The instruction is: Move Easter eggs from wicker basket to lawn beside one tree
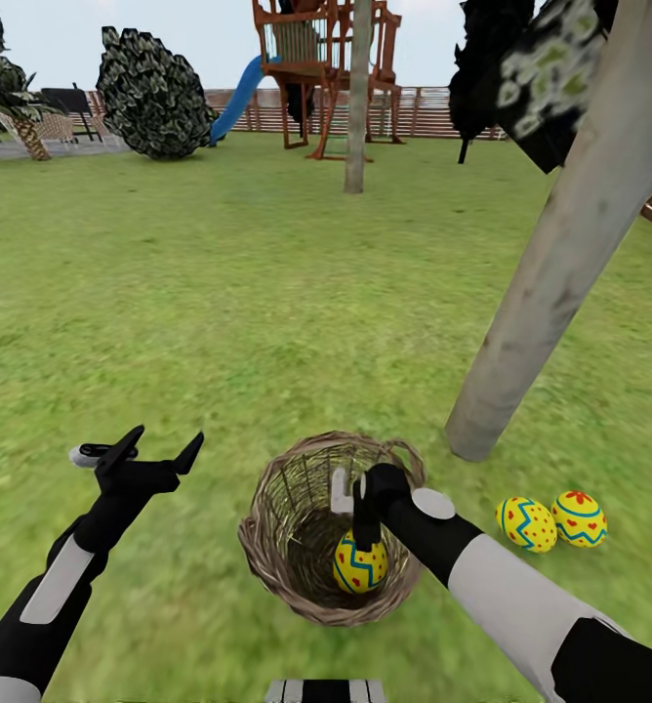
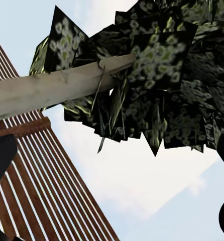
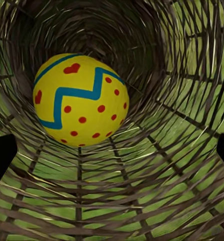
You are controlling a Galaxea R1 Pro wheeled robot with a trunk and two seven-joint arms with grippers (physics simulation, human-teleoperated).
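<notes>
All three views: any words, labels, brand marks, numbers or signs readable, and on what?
None can be read.
The egg in the wicker basket and the two eggs on the lawn bear only painted hearts, dots, zigzags, lines and a red flower.
The right pincer shows no marking.

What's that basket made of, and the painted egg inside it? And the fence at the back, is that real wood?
The basket looks like woven wicker: thin tan-brown strands, matte, with gaps showing grass through the sides. The egg in it looks smooth and hard with matte yellow paint, red dots and a blue zigzag; plastic or painted shell, I can't tell which. The fence looks like brown wooden slats, though it's too far to see grain.
</notes>
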